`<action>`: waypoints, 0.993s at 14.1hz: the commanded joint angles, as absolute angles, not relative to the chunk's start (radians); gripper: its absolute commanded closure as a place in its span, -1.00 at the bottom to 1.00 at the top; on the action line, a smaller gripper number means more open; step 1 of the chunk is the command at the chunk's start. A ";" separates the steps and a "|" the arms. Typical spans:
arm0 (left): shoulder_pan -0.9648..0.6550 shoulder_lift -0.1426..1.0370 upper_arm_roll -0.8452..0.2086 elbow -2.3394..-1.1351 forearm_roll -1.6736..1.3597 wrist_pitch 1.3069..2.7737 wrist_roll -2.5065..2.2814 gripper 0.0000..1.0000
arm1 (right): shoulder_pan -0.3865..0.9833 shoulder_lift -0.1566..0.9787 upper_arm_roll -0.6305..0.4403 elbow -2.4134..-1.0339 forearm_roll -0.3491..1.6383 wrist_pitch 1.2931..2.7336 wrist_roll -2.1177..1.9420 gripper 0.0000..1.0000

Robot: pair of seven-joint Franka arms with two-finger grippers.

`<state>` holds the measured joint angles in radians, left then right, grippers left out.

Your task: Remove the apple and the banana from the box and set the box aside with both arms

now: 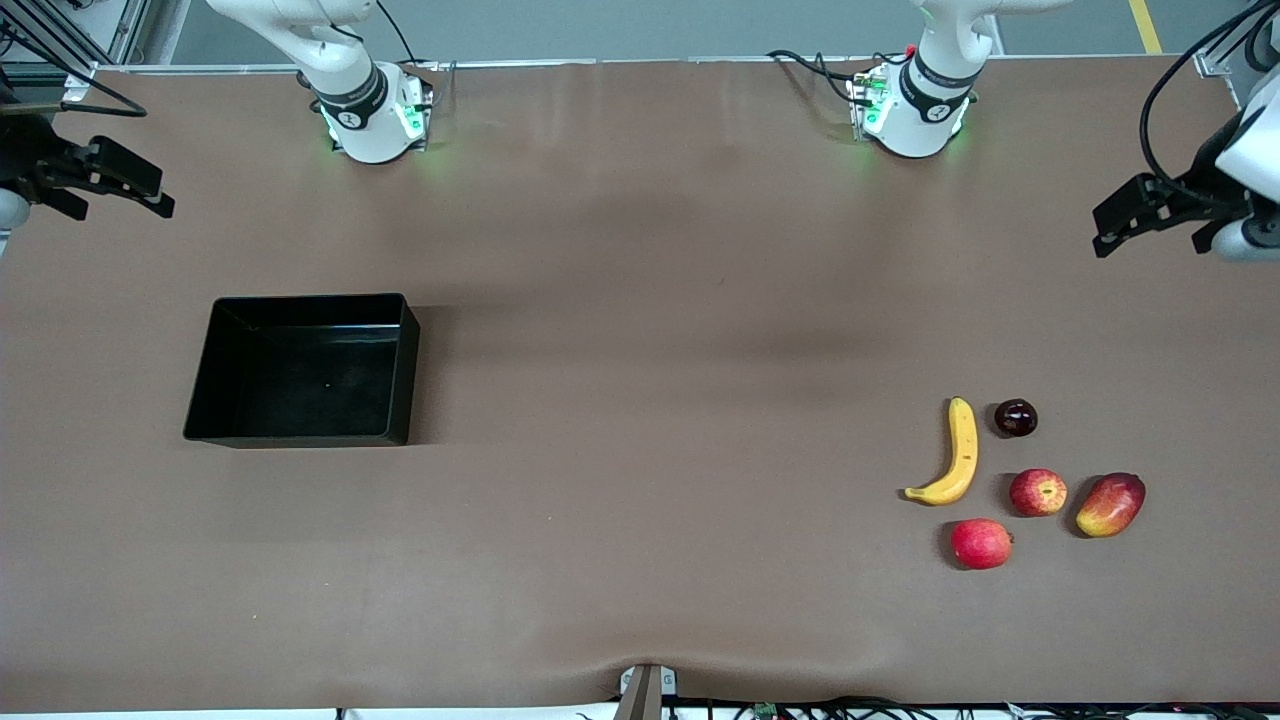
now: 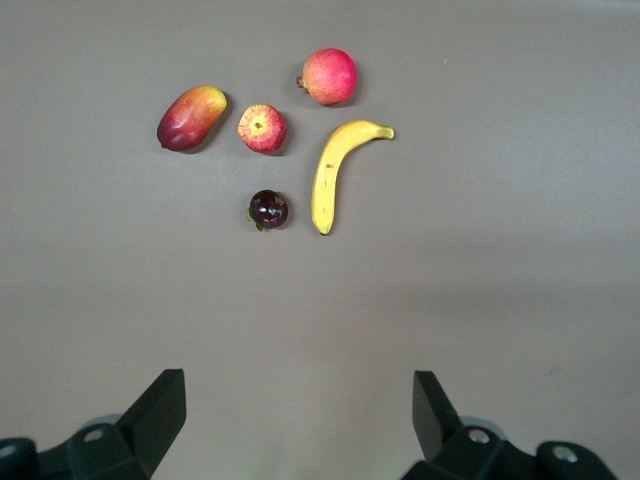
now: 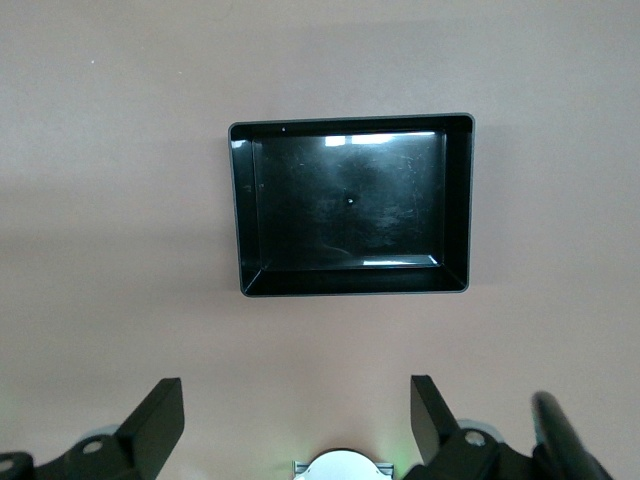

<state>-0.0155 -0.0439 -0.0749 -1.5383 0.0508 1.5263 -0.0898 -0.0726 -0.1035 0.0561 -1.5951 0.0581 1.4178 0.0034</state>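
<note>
**A:** From the front camera you see a brown table (image 1: 640,300) with a ripple at its near edge and cables along both long edges. The black box (image 1: 300,370) sits toward the right arm's end, glossy and empty.

**B:** And the fruit?

**A:** Toward the left arm's end: the curved yellow banana (image 1: 958,455), the streaked apple (image 1: 1038,492) just beside it, a dark round fruit (image 1: 1016,417), a plain red fruit (image 1: 981,543) nearest the camera, and a mango (image 1: 1110,504). The left gripper (image 1: 1135,222) and right gripper (image 1: 125,185) hang over the table's ends, holding nothing.

**B:** The left wrist view?

**A:** You see its fingers (image 2: 160,410) spread wide above bare mat, the banana (image 2: 335,175) and apple (image 2: 262,128) apart from them.

**B:** The right wrist?

**A:** Fingers (image 3: 160,415) wide too, the box (image 3: 350,205) reflecting light strips.
</note>
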 commanded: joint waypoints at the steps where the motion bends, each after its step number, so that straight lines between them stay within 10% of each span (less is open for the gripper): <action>1: -0.023 -0.060 -0.066 -1.556 0.012 1.526 -0.094 -1.00 | -0.083 -0.127 0.060 -1.617 0.072 1.425 -0.003 -1.00; 14: -0.025 -0.037 -0.067 -1.517 0.046 1.522 -0.146 -1.00 | -0.083 -0.126 0.060 -1.617 0.072 1.428 -0.003 -1.00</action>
